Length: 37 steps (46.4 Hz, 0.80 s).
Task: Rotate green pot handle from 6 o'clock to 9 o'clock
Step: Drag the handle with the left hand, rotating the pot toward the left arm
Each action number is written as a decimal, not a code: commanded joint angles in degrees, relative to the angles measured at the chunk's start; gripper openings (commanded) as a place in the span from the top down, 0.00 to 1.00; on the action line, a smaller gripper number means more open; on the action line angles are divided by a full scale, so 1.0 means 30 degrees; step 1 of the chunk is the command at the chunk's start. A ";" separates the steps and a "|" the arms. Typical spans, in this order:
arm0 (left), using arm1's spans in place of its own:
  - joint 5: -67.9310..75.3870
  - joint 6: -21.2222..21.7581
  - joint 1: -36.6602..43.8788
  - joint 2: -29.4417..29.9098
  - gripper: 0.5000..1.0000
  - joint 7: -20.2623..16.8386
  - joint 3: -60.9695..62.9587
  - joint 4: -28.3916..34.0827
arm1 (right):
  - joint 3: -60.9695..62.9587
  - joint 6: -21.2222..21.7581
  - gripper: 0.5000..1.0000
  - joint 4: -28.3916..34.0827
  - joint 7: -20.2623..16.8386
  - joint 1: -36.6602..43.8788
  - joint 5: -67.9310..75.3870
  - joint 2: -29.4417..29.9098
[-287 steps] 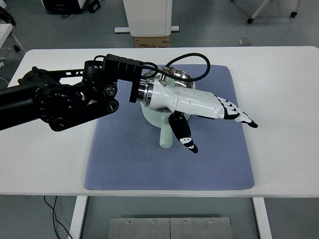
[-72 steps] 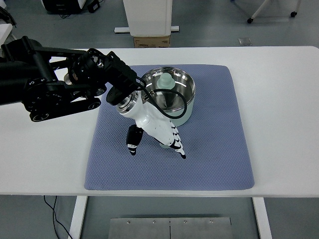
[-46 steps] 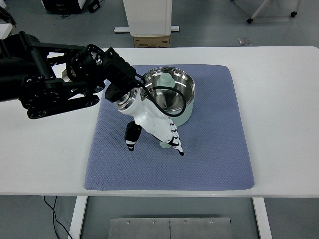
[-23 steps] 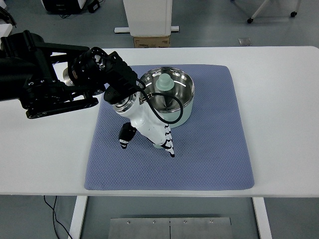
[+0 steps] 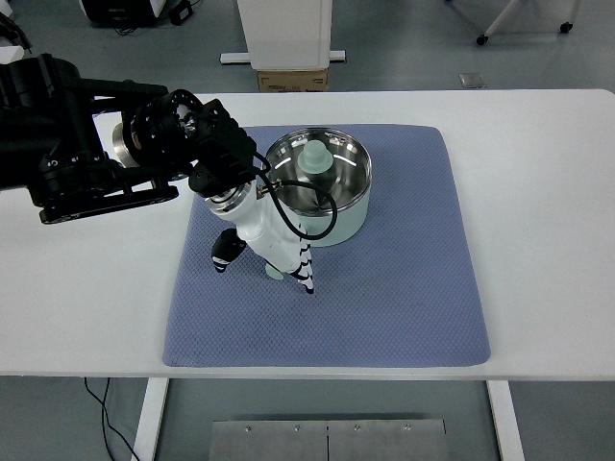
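The green pot point(image 5: 338, 219) stands on the blue-grey mat point(image 5: 404, 288), steel inside, under a clear lid with a pale green knob. Its handle runs down-left from the pot, at roughly 7 o'clock; only its rounded tip point(image 5: 275, 273) shows. My left hand point(image 5: 264, 277), white with black fingertips, lies over the handle. Its straight fingers point(image 5: 306, 277) rest along the handle's right side and the thumb point(image 5: 222, 254) sticks out to the left, apart from it. The fingers are not curled around the handle. The right arm is out of view.
The mat lies on a white table point(image 5: 548, 192). My black left arm point(image 5: 86, 144) covers the table's left back part. A cardboard box point(image 5: 293, 80) and a white cabinet stand on the floor beyond the far edge.
My left hand has swept to the left and the handle has turned with it, from 6 o'clock towards 7. The pot has shifted slightly left on the mat.
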 commanded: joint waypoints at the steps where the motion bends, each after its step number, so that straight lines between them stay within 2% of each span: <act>1: 0.0198 0.0044 -0.0133 0.0100 0.00 -0.0001 0.0112 -0.0301 | -0.0003 0.0001 0.00 0.0000 0.0000 0.0000 0.0000 0.0000; 15: 0.1223 0.0044 -0.0485 0.0306 0.00 -0.0001 0.0493 -0.0946 | -0.0003 0.0001 0.00 0.0000 0.0000 0.0000 0.0000 0.0000; 37: 0.3392 0.0513 -0.1100 0.0364 0.00 -0.0001 0.1430 -0.0888 | -0.0003 0.0001 0.00 0.0000 0.0000 0.0000 0.0000 0.0000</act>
